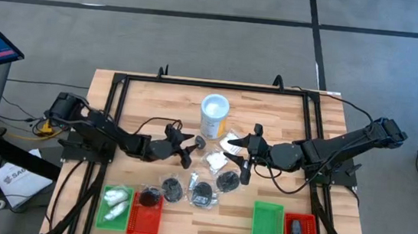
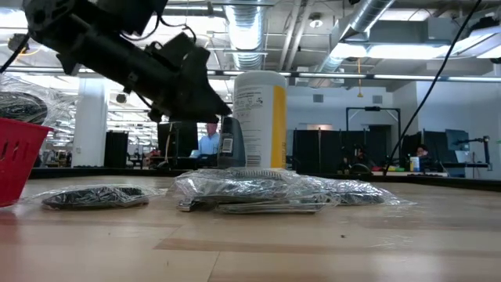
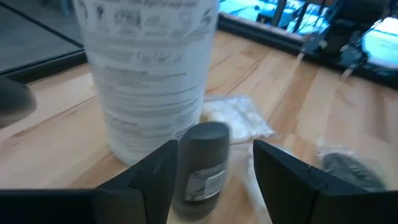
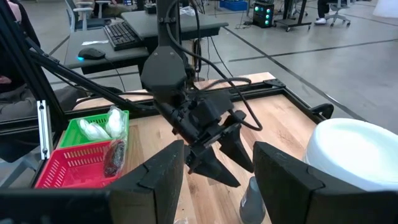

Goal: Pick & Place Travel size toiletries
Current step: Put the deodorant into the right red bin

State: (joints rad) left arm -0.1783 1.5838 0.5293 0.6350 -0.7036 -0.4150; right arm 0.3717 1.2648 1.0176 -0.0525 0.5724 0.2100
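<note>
Left gripper [image 1: 187, 150] stands spread around a dark grey oblong piece [image 3: 202, 162], which is upright on the table [image 1: 286, 117] between the fingers, just beside the white tub [image 1: 214, 114]. We see gaps on both sides of the piece in the left wrist view, so nothing is clamped. Right gripper [image 1: 249, 156] hangs spread and empty near the white packets [image 1: 221, 155] at mid-table. We judge the step in hand to be the pick of this piece. We advise centring the fingers on its body, keeping clear of the tub, then closing squarely so the piece does not tip. Black round packets [image 1: 203, 193] lie nearer the front edge; one green tray [image 1: 114, 206] and both red trays [image 1: 146, 212] already hold items.
</note>
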